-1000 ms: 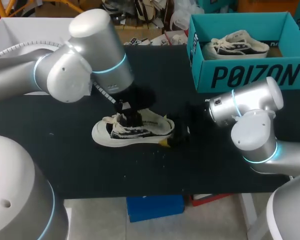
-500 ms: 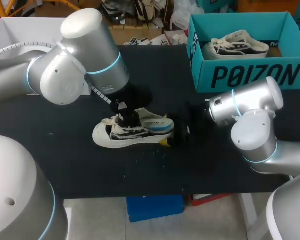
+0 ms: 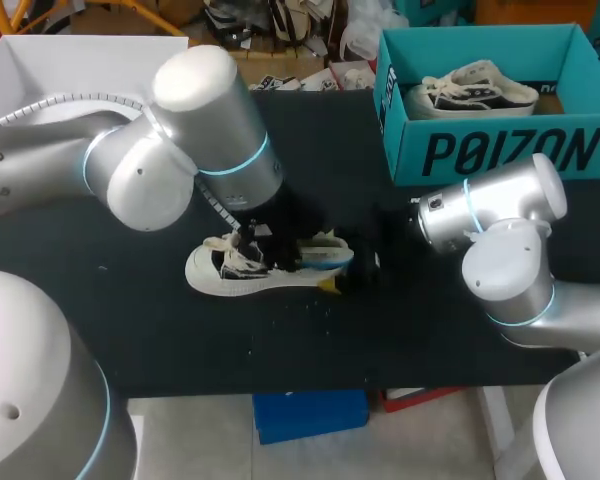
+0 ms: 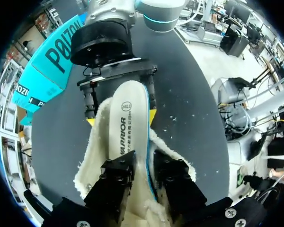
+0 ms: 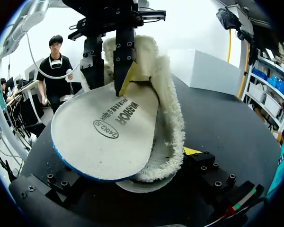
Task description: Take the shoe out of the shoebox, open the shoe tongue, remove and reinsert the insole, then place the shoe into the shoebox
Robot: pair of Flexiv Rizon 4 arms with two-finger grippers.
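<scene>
A white low-top shoe (image 3: 230,268) with dark side panels lies on the black table, toe to the left. Its white insole (image 3: 327,257), edged in blue, sticks out over the heel. My left gripper (image 3: 280,250) is over the shoe's mouth. In the left wrist view its fingers (image 4: 118,175) stand slightly apart with the insole (image 4: 123,142) running between them. My right gripper (image 3: 352,272) is shut on the fleece-lined heel (image 4: 92,165), a yellow fingertip (image 4: 153,116) at each side. From the right wrist, the insole (image 5: 104,132) slopes over the heel (image 5: 168,104).
A teal shoebox (image 3: 500,150) stands at the back right with a second shoe (image 3: 470,90) lying in it. A white box (image 3: 40,60) sits at the back left corner. Bare black tabletop (image 3: 280,350) lies in front of the shoe.
My left gripper has moved along the shoe toward the heel. The blue-edged insole now shows over the heel. The left fingers have parted a little. The right arm has stayed still.
</scene>
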